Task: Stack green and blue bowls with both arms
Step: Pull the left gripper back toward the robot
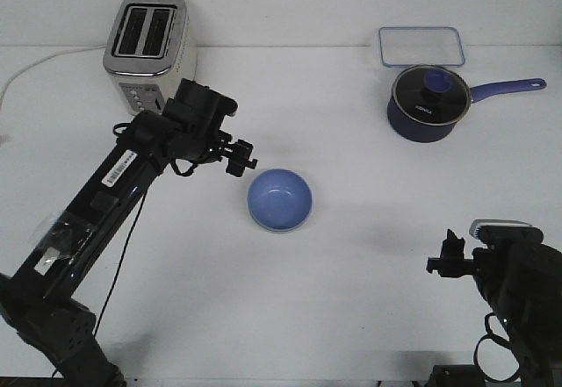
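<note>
The blue bowl sits upright at the middle of the table. A thin pale green edge shows under its near rim, so it seems to rest inside the green bowl, which is otherwise hidden. My left gripper hovers just left of the bowl's far rim, apart from it and open, with nothing between its fingers. My right gripper is well above the table at the front right, far from the bowls, open and empty.
A silver toaster stands at the back left, behind the left arm. A dark navy saucepan with a glass lid and a clear lidded container are at the back right.
</note>
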